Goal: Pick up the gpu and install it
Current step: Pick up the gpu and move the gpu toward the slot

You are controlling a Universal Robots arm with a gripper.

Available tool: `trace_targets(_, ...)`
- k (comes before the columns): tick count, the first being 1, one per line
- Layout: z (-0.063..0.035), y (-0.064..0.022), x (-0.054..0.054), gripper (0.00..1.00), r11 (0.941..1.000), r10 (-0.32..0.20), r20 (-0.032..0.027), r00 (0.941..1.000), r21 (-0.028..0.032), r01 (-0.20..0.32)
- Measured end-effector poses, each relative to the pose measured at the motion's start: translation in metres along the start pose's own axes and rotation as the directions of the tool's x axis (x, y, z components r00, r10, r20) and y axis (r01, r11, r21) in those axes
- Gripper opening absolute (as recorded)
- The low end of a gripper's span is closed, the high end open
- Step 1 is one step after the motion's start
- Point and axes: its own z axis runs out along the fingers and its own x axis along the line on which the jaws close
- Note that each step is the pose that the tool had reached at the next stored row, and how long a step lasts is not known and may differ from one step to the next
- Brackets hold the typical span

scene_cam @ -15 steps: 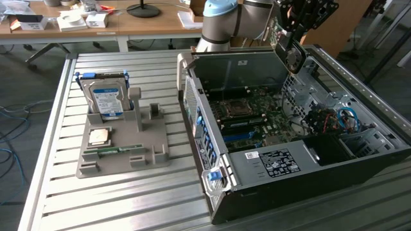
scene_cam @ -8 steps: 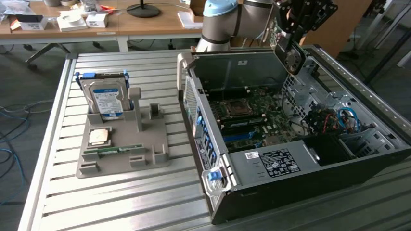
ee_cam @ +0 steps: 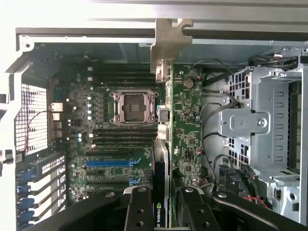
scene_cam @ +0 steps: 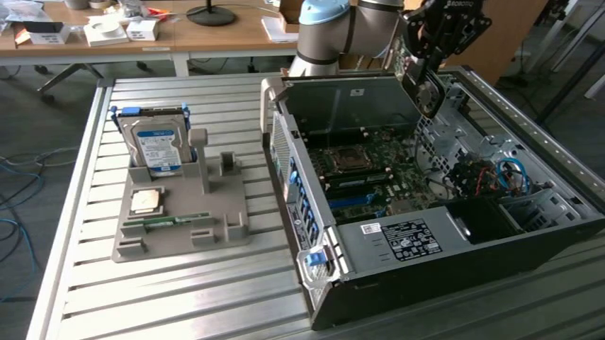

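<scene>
What the gripper (ee_cam: pixel 163 204) grips: the gpu (ee_cam: pixel 161 161), clamped edge-on between the two black fingers (ee_cam: pixel 139 211); the jaws are closed against its faces.
Gripper position: raised over the open computer case (scene_cam: pixel 454 262), at the case's far end in the exterior view (scene_cam: pixel 426 81).
Gpu: held upright in the air (scene_cam: pixel 430 95), its silver bracket (ee_cam: pixel 169 41) at the end farthest from the fingers, not seated in any slot.
Directly beneath the gripper: the motherboard (ee_cam: pixel 185 120), with the empty CPU socket (ee_cam: pixel 133 107) and a blue expansion slot (ee_cam: pixel 108 162) just beside the card's line.
To one side of the card: the grey drive cage (ee_cam: pixel 262 125).
Well apart from the gripper, at the exterior view's left: a grey holder (scene_cam: pixel 180 237) carrying a hard drive (scene_cam: pixel 156 145), a CPU chip (scene_cam: pixel 146 202) and a RAM stick (scene_cam: pixel 175 221).
Underneath all: the slatted metal table (scene_cam: pixel 189 297).
</scene>
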Motion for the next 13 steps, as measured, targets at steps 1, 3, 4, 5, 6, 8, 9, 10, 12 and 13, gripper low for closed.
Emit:
trace_targets(1, 0.0012, 0.0000, 0.000, 0.26, 1.0000, 0.000, 0.0000, 1.0000, 0.0000, 0.000)
trace_targets(3, 0.0025, -0.0001, 0.000, 0.26, 1.0000, 0.000, 0.0000, 1.0000, 0.0001, 0.000)
trace_targets(4, 0.0031, -0.0001, 0.000, 0.26, 1.0000, 0.000, 0.0000, 1.0000, 0.0000, 0.000)
trace_targets(5, 0.0039, -0.0002, 0.000, 0.26, 1.0000, 0.000, 0.0000, 1.0000, 0.0000, 0.000)
trace_targets(6, 0.0046, -0.0002, -0.001, 0.26, 1.0000, 0.000, 0.0000, 1.0000, -0.0001, 0.000)
trace_targets(8, 0.0055, -0.0001, -0.004, 0.26, 1.0000, 0.000, 0.0000, 1.0000, 0.0000, 0.000)
trace_targets(9, 0.0059, -0.0001, -0.005, 0.26, 1.0000, 0.000, -0.0001, 1.0000, 0.0000, 0.000)
trace_targets(10, 0.0062, -0.0001, -0.006, 0.26, 1.0000, 0.000, 0.0001, 1.0000, 0.0000, 0.000)
trace_targets(12, 0.0070, -0.0001, -0.010, 0.26, 1.0000, 0.000, 0.0000, 1.0000, 0.0000, 0.000)
trace_targets(13, 0.0072, 0.0000, -0.011, 0.26, 1.0000, 0.000, 0.0000, 1.0000, 0.0001, 0.000)
